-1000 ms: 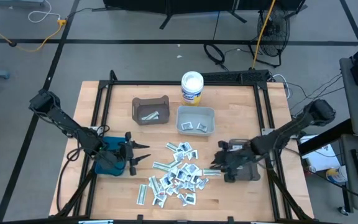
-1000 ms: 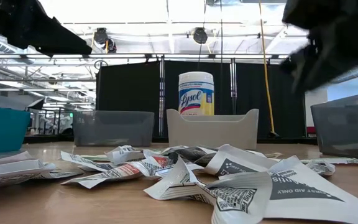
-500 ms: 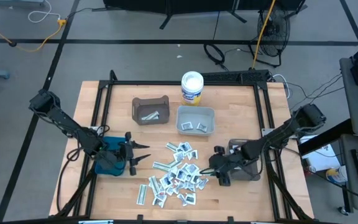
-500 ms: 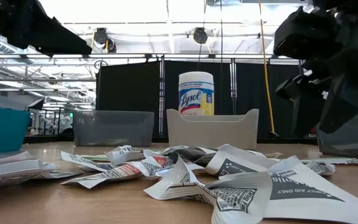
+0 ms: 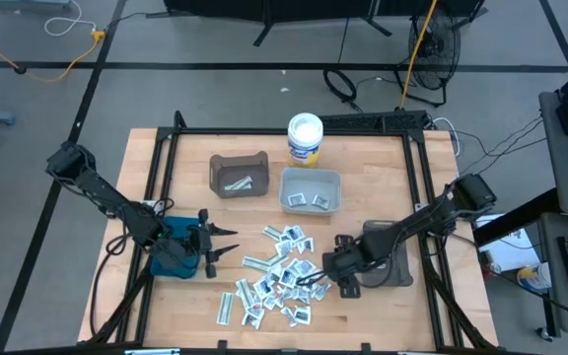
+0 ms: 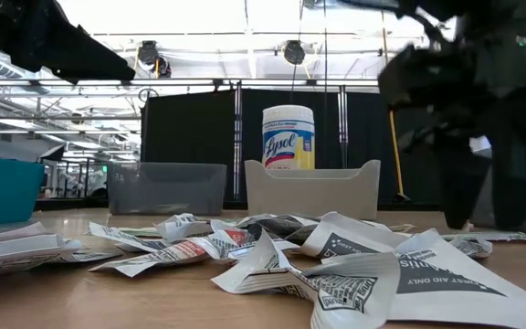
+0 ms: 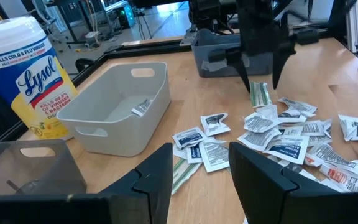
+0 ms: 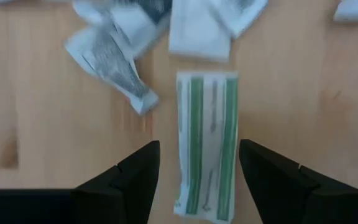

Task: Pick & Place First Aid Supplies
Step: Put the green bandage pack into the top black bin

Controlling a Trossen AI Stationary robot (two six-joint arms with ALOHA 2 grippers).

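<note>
The first aid supplies (image 5: 279, 276) lie in a loose pile on the wooden table, small white packets with dark, blue and red print. At the pile's right edge a white strip with green stripes (image 8: 207, 118) lies flat on the wood. My right gripper (image 5: 316, 281) hangs open just above it, pointing steeply down, one finger on either side of the strip (image 7: 260, 95). I see no touch. My left gripper (image 5: 233, 245) waits open just right of the teal bin (image 5: 169, 253) at the table's left, with nothing between its fingers (image 7: 160, 180).
A brown bin (image 5: 239, 174) and a pale grey bin (image 5: 311, 190) stand at the back, each with a few packets inside. A white Lysol tub (image 5: 305, 138) stands behind them. A dark grey bin (image 5: 388, 264) sits under my right arm. Bare wood lies along the near edge.
My right gripper has come almost straight down at the pile's right edge, tipping from a slant to point steeply down. The packets have kept their places.
</note>
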